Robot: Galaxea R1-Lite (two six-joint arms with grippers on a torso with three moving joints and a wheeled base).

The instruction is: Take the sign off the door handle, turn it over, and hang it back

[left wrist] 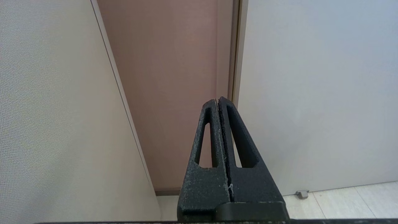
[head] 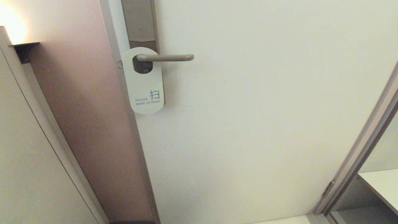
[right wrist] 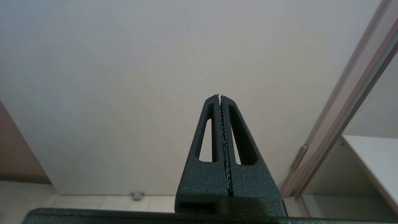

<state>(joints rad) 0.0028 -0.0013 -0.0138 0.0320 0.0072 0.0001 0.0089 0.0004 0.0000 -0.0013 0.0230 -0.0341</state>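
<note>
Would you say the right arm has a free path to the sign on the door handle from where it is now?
Probably yes: the sign hangs exposed on the door handle with nothing in front. The right gripper, shut, faces bare door lower down.

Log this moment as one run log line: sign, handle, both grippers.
sign: on door handle, white MAKE UP ROOM face out | left gripper: shut, empty, parked | right gripper: shut, empty, parked

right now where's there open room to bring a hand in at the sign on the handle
Open: the bare door face to the right of the door handle and below it, beside the sign. Crowded: the sign's left edge sits tight against the door frame, with the backplate just above. The lever's free end points toward the open side.
</note>
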